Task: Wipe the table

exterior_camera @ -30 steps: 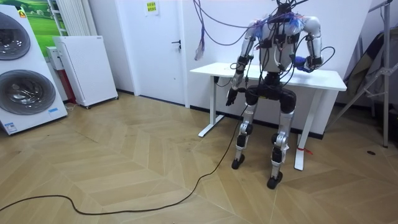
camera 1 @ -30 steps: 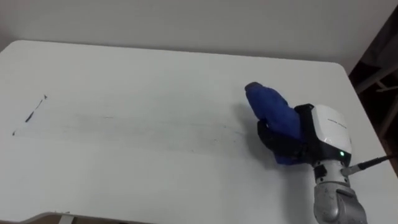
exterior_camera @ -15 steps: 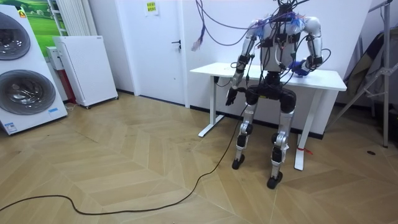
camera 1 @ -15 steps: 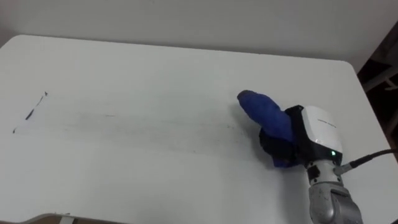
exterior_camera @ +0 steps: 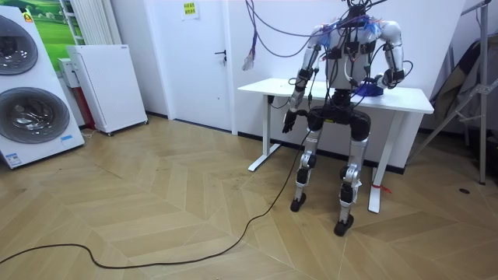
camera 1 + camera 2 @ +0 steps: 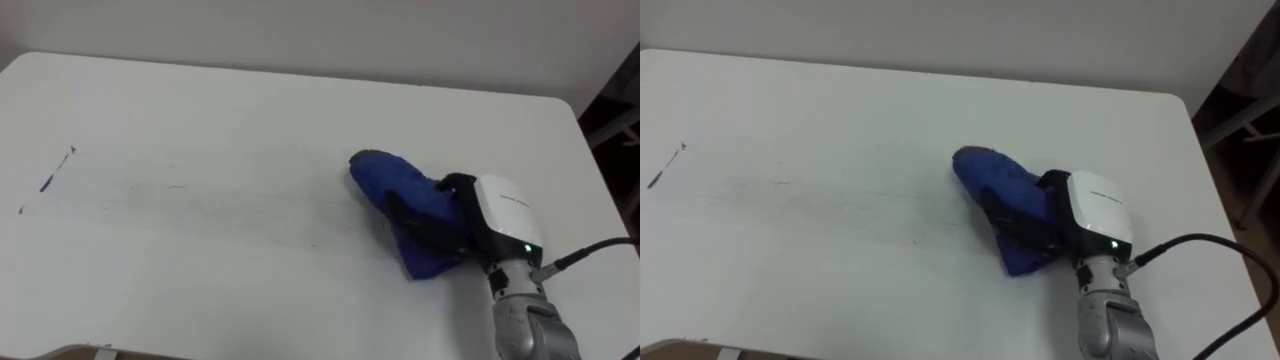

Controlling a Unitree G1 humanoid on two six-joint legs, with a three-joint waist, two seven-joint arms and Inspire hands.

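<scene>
The white surface [image 6: 200,110] is wide and flat. At its far left side is a short dark mark [image 6: 48,183], like a little pen line. From there, thin grey streaks [image 6: 240,200] run across the middle of the surface toward the right.

Right of the middle lies the blue cloth [image 6: 380,185]. It is soft and bunched up, and it sits flat on the surface, just past the right end of the streaks. The right hand [image 6: 470,215] comes in from the near right corner and rests on top of the cloth. Its dark fingers [image 6: 425,222] bend down over the cloth and hold it against the surface. The front of the cloth sticks out to the left, past the fingers.

In the room view, a washing machine [image 5: 27,85] stands at the left, then a white cabinet [image 5: 105,85], then a white door [image 5: 198,54]. The robot stands upright on the wooden floor at the near side of the surface, facing it. Its left hand [image 5: 288,122] hangs down beside its hip, below the edge of the surface.
</scene>
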